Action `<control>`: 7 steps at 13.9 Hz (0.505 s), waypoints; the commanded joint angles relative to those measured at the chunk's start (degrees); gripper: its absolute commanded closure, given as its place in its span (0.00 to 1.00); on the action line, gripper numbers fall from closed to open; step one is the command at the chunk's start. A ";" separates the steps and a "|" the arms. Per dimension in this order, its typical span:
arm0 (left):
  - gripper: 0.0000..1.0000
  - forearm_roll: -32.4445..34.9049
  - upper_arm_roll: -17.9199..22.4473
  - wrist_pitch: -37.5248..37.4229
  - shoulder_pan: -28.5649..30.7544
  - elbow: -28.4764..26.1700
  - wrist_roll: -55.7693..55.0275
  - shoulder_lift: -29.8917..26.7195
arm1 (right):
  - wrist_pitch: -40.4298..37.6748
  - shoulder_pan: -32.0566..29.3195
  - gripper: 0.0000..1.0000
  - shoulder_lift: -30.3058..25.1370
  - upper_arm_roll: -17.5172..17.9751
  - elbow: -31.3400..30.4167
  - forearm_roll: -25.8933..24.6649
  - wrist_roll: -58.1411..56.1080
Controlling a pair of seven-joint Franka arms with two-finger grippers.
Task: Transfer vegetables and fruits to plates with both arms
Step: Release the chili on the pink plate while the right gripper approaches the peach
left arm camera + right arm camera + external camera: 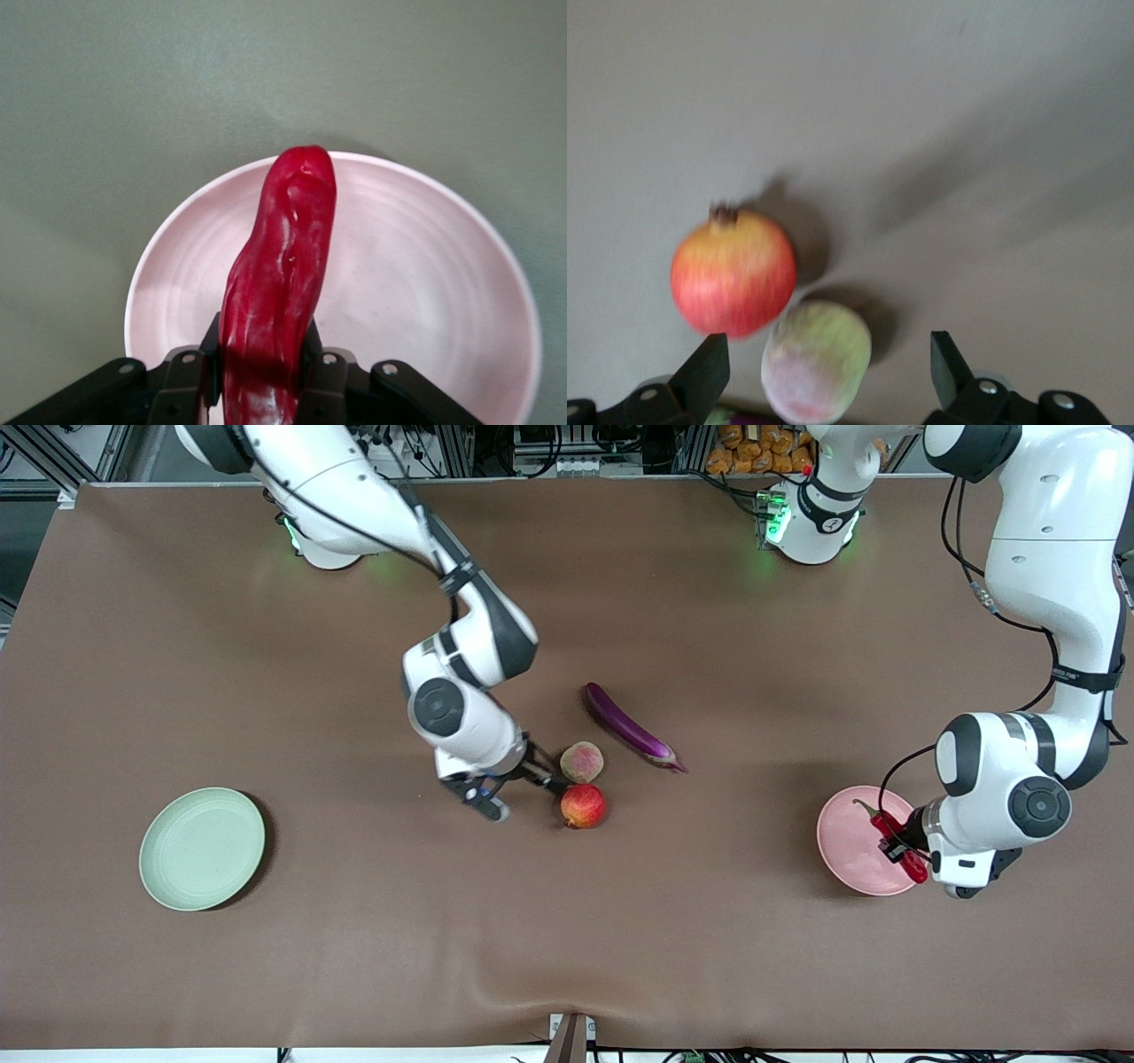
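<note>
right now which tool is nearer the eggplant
Right. The right tool is open above the two fruits, close to the eggplant. The left tool holds the chili pepper over the pink plate.

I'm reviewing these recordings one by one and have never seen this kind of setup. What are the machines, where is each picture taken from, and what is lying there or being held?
Two white robot arms stand at a brown table, each ending in a two-fingered pincer. The big picture looks down from a high camera facing them; the other two come from cameras on each arm's wrist.

The left pincer is shut on a red chili pepper over the pink plate. The right pincer is open, above two round fruits that sit next to each other: a red-orange fruit and a pale green fruit, which shows between its fingers in its wrist view. A purple eggplant lies near them. A mint green plate, with nothing on it, sits toward the right arm's end.
</note>
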 commanded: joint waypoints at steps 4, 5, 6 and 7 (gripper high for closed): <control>0.66 3.45 -0.38 3.72 1.45 -5.61 0.72 -2.70 | 5.60 4.60 0.00 4.86 -0.75 1.79 0.33 0.78; 0.25 3.45 -0.38 3.63 1.36 -5.61 0.72 -2.79 | 7.00 4.69 0.00 5.39 -0.75 1.88 0.51 0.87; 0.00 3.45 -0.47 3.37 1.36 -5.61 0.63 -3.40 | 7.89 5.12 0.00 5.74 -0.75 1.96 0.51 1.39; 0.00 3.45 -0.56 2.67 1.45 -5.70 0.46 -4.19 | 8.07 5.30 0.00 6.18 -0.75 2.31 0.42 2.09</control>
